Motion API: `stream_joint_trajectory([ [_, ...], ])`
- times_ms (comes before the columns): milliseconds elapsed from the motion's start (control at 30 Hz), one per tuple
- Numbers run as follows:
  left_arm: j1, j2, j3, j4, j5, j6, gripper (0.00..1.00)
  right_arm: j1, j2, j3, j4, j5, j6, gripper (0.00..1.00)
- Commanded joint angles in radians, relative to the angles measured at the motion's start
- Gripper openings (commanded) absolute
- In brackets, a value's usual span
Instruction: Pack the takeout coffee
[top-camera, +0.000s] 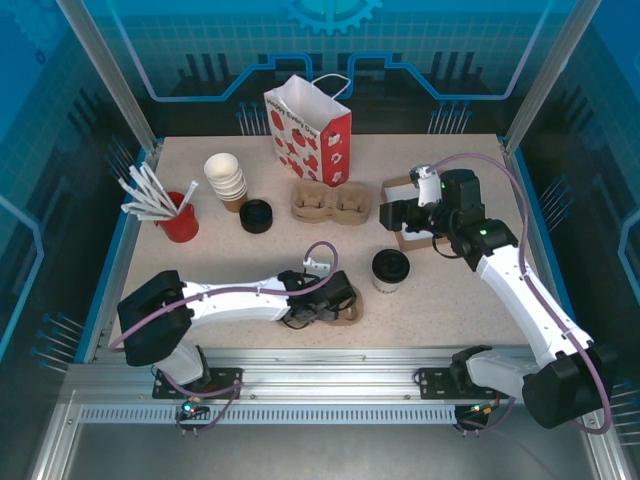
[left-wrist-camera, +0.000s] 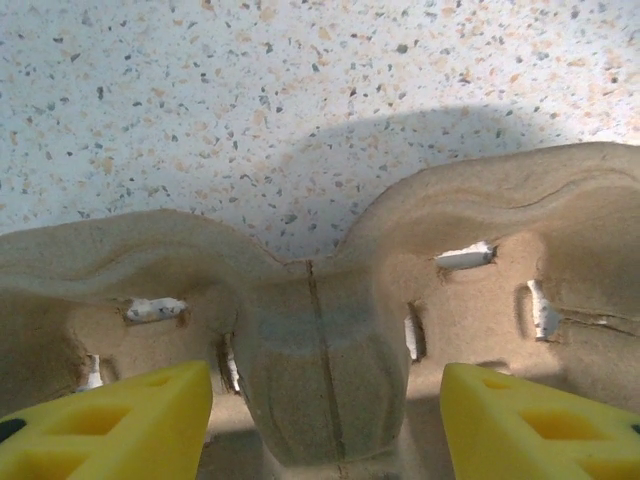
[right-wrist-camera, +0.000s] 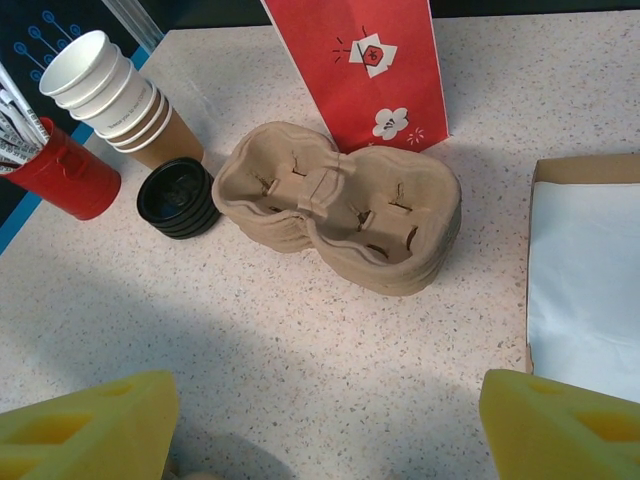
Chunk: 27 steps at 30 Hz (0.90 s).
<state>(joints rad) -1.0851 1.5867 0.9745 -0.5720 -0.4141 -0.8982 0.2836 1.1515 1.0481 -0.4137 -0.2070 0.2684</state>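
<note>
**Step in hand (judged).** A single carrier tray (left-wrist-camera: 320, 290) is being handled by the left gripper (top-camera: 335, 300), presumably so that the takeout coffee (top-camera: 390, 268) can be seated in one of its wells. Whether the tray is being taken up or let go is not being settled by the frames.

**Left gripper state.** The yellow fingers (left-wrist-camera: 120, 420) are being held partly apart astride the tray's centre ridge. A narrow gap is showing on each side, so nothing is being clamped.

**Doing it well.**
- The ridge should be centred between the fingers, so that neither pad is dragging the tray sideways.
- The tray should be lying flat on the table (left-wrist-camera: 300, 100) with its wells upward.
- Any withdrawal should be made straight back off the ridge, since the cut tabs in the wells could be snagged.

**Coffee.** It is standing upright with its lid on, just past the left gripper's fingertips and a little to their far side. It is near the tray but apparently apart from it. It is also sitting below the right gripper (right-wrist-camera: 330, 400), on that gripper's near side.

**Right gripper state.** The jaws are being held wide with nothing between them. The stack of trays (right-wrist-camera: 340, 205) is lying ahead of it, with the red bag (right-wrist-camera: 370, 70) behind that stack. A white-lined box (right-wrist-camera: 585, 290) is lying at its right.

**Pose.**
- The left arm is being stretched low across the table toward the robot's right, with the wrist close to the surface.
- The right arm is being carried raised, with the elbow bent and the wrist pitched downward.
</note>
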Motion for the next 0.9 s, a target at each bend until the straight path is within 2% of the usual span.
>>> stream_joint_trajectory([
  [0, 0.02, -0.086, 0.056, -0.039, -0.005, 0.079, 0.66, 0.018, -0.011, 0.012, -0.024, 0.017, -0.019, 0.81],
  [67, 0.06, -0.146, 0.078, -0.051, -0.008, 0.145, 0.67, 0.03, -0.004, 0.02, -0.015, 0.023, -0.017, 0.81],
  [133, 0.14, -0.216, 0.087, -0.021, 0.023, 0.226, 0.69, 0.05, 0.017, 0.045, -0.008, 0.026, -0.017, 0.81],
  [233, 0.323, -0.299, 0.118, 0.051, 0.135, 0.332, 0.69, 0.099, 0.046, 0.08, 0.029, 0.045, -0.016, 0.81],
  [333, 0.518, -0.289, 0.201, 0.118, 0.275, 0.374, 0.69, 0.121, 0.076, 0.11, 0.059, 0.066, -0.006, 0.82],
  [400, 0.613, -0.219, 0.305, 0.135, 0.35, 0.391, 0.69, 0.131, 0.107, 0.136, 0.078, 0.074, -0.001, 0.82],
  [567, 0.67, 0.054, 0.653, 0.073, 0.323, 0.437, 0.71, 0.156, 0.162, 0.197, 0.069, 0.091, -0.01, 0.82],
  [867, 0.704, 0.47, 1.189, -0.056, 0.239, 0.399, 0.74, 0.152, 0.136, 0.157, 0.066, 0.097, -0.028, 0.82],
])
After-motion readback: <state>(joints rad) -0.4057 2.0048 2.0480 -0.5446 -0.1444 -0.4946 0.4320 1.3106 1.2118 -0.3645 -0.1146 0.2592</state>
